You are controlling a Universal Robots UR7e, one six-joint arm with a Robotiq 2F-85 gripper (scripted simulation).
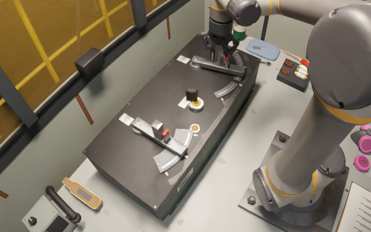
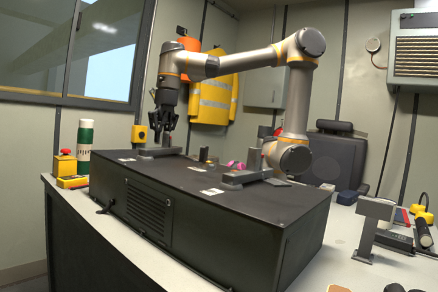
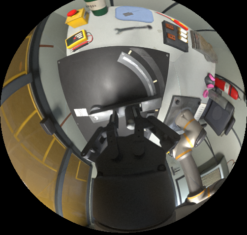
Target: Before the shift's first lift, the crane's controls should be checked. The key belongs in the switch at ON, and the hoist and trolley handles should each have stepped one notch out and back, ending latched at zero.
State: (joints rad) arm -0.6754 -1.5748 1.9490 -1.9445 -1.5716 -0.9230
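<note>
My gripper (image 1: 221, 56) (image 2: 163, 137) (image 3: 126, 119) stands over the far end of the black console, closed on the upright grip of the far handle (image 1: 217, 65) (image 2: 160, 150), a grey lever with a red latch tab. That lever lies across its curved notch plate (image 1: 229, 86) (image 3: 142, 71). The near handle (image 1: 160, 138) (image 2: 248, 175), alike in shape, lies over its own notch plate (image 1: 173, 150). Between them the black key (image 1: 191, 94) (image 2: 203, 154) stands in the round switch (image 1: 196, 104).
Behind the console run the grey wall and yellow-tinted window. Past its far end sit a green-and-white can (image 2: 85, 146), a yellow stop-button box (image 2: 65, 164) and a meter (image 3: 77, 38). A blue cloth (image 1: 263, 49) and fuse tray (image 1: 293, 73) lie to the right, near the console's far end.
</note>
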